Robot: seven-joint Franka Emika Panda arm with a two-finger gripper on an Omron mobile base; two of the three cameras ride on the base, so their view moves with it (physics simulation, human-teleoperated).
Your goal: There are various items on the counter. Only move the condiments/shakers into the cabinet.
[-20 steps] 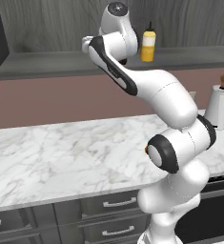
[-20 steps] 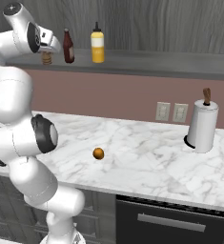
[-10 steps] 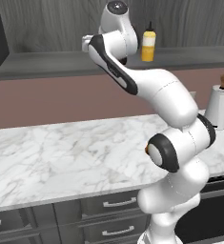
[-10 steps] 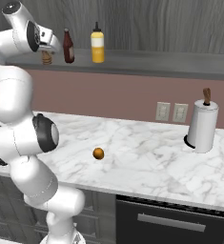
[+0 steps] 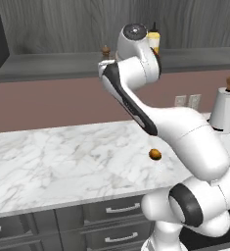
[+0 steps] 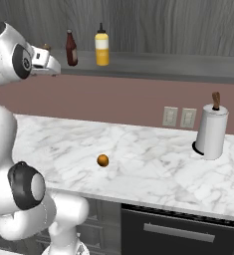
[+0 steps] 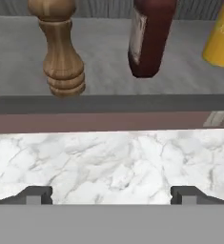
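Shaker (image 7: 59, 50), sauce bottle (image 7: 149, 35) and yellow bottle (image 7: 221, 38) all stand upright on the cabinet ledge (image 7: 108, 102), side by side, none touching. The gripper (image 7: 111, 194) hangs released and empty just out from the ledge, fingertips wide apart, with the shaker nearest it, ahead and to one side. Only the orange fruit (image 6: 103, 160) and the paper towel roll are on the counter (image 6: 138, 159), well below. By the look of it, what remains is pulling straight back from the ledge edge, and open room lies behind.
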